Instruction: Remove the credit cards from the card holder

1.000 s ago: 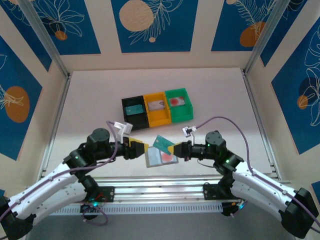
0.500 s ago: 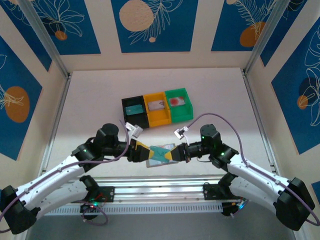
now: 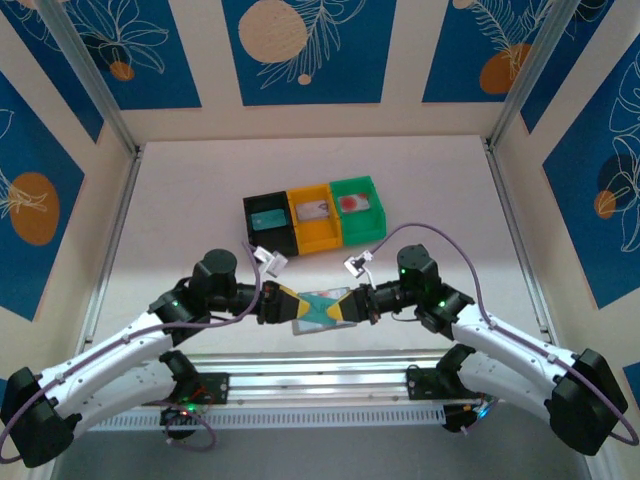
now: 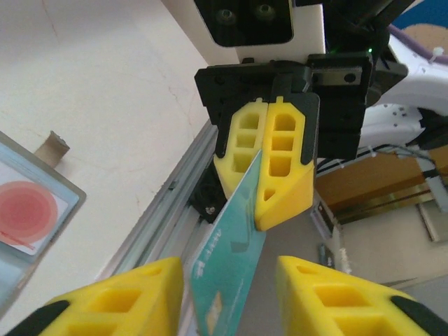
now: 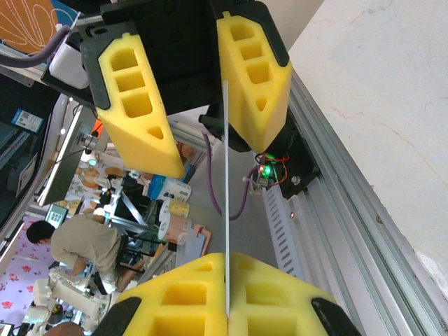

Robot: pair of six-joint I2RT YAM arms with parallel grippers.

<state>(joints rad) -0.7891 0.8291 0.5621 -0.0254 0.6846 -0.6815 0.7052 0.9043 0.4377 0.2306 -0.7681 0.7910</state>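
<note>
A teal credit card (image 3: 322,306) hangs well above the table between the two grippers. My right gripper (image 3: 346,306) is shut on its right end; in the right wrist view the card (image 5: 226,182) is edge-on, clamped between the pads (image 5: 227,283). My left gripper (image 3: 292,303) is open around the card's other end (image 4: 227,280), one finger (image 4: 122,301) touching it and the other (image 4: 336,297) apart. The grey card holder (image 3: 306,325) lies open on the table below, with a red-dot credit card (image 4: 21,210) in a clear pocket.
Behind the grippers stand a black bin (image 3: 252,236), an orange bin (image 3: 320,241) and a green bin (image 3: 363,229) in a row, each with a card inside. The aluminium rail (image 3: 320,375) runs along the table's near edge.
The right gripper turned the teal card and moved it toward the table's near edge. The left gripper moved right until its fingers stand around the card's free end, and they have narrowed.
</note>
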